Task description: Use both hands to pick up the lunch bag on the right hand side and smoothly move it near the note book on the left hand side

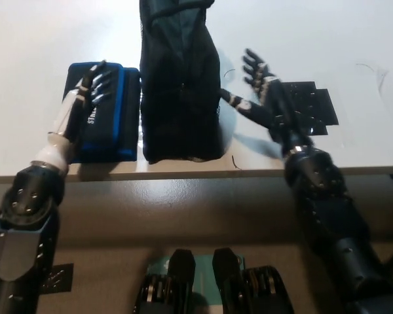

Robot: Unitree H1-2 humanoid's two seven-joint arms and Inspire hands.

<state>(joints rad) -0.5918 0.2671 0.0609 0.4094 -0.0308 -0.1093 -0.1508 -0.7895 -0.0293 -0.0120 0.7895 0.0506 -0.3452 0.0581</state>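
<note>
The black lunch bag (pixel 181 91) stands upright on the white table (pixel 327 39), right beside the blue and black notebook (pixel 115 124) on its left. My left hand (pixel 85 98) hovers over the notebook, open, a short gap from the bag's left side. My right hand (pixel 262 88) is open to the right of the bag, fingers spread, apart from it. Neither hand holds anything.
A patch of black tape (pixel 301 108) lies on the table under and behind my right hand. The table's front edge (pixel 203 171) runs just below the bag and notebook. A thin dark wire (pixel 373 69) curls at the far right.
</note>
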